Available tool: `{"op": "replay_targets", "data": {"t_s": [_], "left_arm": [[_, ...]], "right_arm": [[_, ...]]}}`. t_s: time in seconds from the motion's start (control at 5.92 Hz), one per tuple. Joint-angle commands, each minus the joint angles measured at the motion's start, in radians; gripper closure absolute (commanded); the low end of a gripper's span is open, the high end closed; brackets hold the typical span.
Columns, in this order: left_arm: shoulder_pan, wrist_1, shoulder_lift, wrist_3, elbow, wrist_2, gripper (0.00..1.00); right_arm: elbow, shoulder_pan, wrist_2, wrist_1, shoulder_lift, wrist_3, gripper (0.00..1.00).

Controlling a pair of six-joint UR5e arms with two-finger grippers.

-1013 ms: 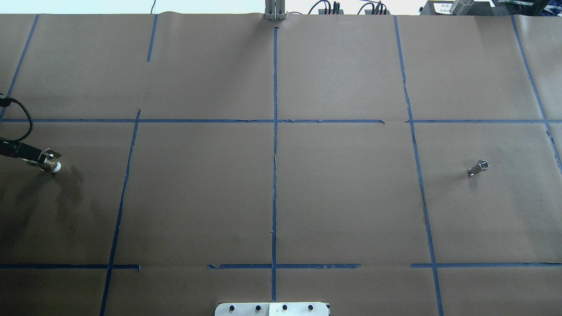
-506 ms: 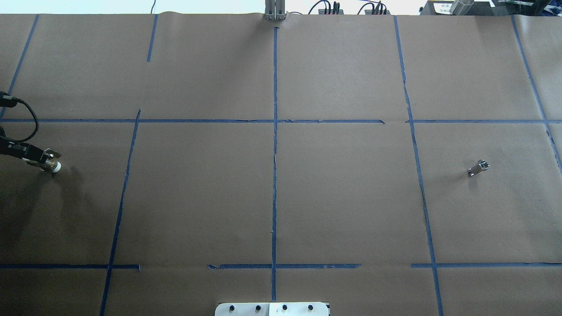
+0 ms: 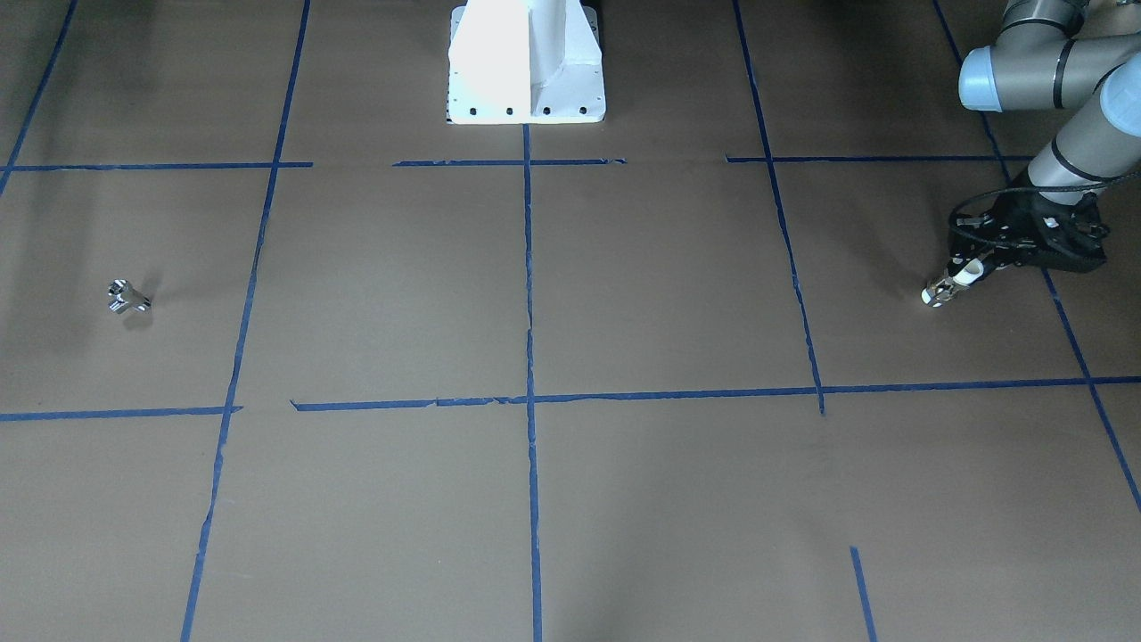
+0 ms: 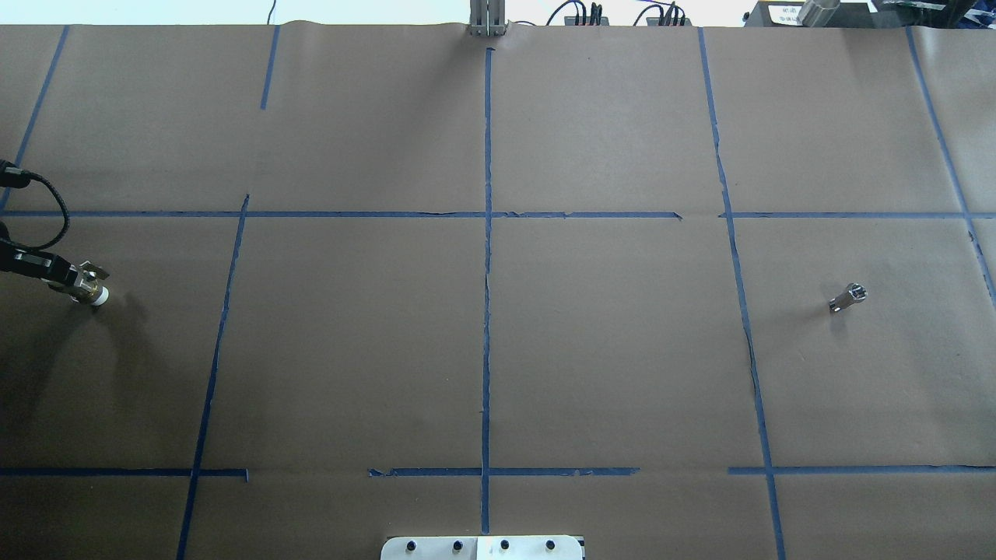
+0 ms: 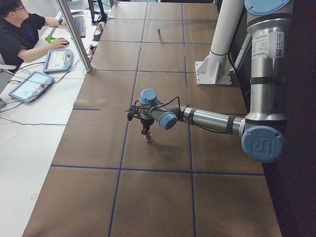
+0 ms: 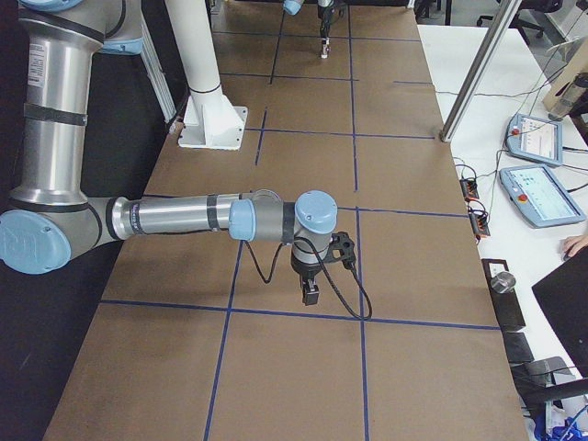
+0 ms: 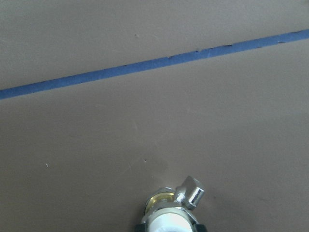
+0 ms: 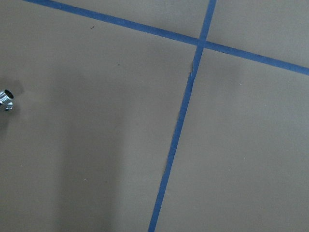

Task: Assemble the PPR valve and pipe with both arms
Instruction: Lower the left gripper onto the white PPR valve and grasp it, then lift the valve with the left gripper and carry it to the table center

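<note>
**Desk:** What is held in the jaws?

**Floor:** The jaws of the black left gripper (image 3: 952,279) are closed narrowly on the short stubby pipe (image 7: 170,215). It is gripped by its white plastic ring, with the brass-and-silver metal end pointed away from the fingers, far to the robot's left of the white pedestal (image 3: 526,62). Whether that end is touching the table cannot be told.

**Desk:** And the mating part?

**Floor:** The tiny shiny chrome T-shaped PPR valve (image 4: 848,297) is seen lying alone, far to the robot's right of the pedestal and well apart from the pipe. The black right gripper (image 6: 310,296) is hung over the table on that side. Its jaws are empty, but it is shown only from a side camera, so whether they are open or closed cannot be told.

**Desk:** How are the parts expected to handle?

**Floor:** Both are judged rigid, light and slippery where polished. The valve is best taken across its straight body, so that an open branch is left free for the pipe's metal end.

**Desk:** The setting?

**Floor:** The table is covered in flat brown paper (image 4: 350,350), divided into squares by blue tape lines (image 4: 487,311). Across the table from the pedestal, an operator in black (image 5: 24,29) is seated at a white desk.
</note>
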Motion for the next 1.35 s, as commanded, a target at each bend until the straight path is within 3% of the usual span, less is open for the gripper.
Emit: {"op": "replay_targets", "data": {"t_s": [0.0, 0.34, 0.51, 0.68, 0.84, 1.01, 1.18], "left_arm": [[-0.001, 0.011, -0.005, -0.065, -0.047, -0.001, 1.00], [0.036, 0.242, -0.153, -0.327, -0.159, 0.000, 1.00], [0.113, 0.412, -0.283, -0.489, -0.222, 0.035, 1.00], [0.246, 0.558, -0.421, -0.629, -0.250, 0.137, 1.00], [0.378, 0.665, -0.564, -0.766, -0.238, 0.202, 1.00], [0.443, 0.689, -0.687, -0.867, -0.194, 0.239, 1.00], [0.497, 0.688, -0.809, -0.940, -0.083, 0.290, 1.00]], "right_arm": [[0.000, 0.000, 0.002, 0.000, 0.001, 0.000, 0.00], [-0.002, 0.000, 0.002, 0.000, 0.000, 0.000, 0.00], [-0.002, 0.000, 0.002, 0.000, 0.001, 0.000, 0.00], [-0.003, 0.000, 0.002, 0.000, 0.000, 0.000, 0.00], [-0.003, 0.000, 0.002, 0.000, 0.000, 0.000, 0.00], [-0.003, 0.000, 0.002, 0.000, 0.000, 0.002, 0.00], [-0.003, 0.000, 0.002, 0.000, 0.001, 0.002, 0.00]]}}
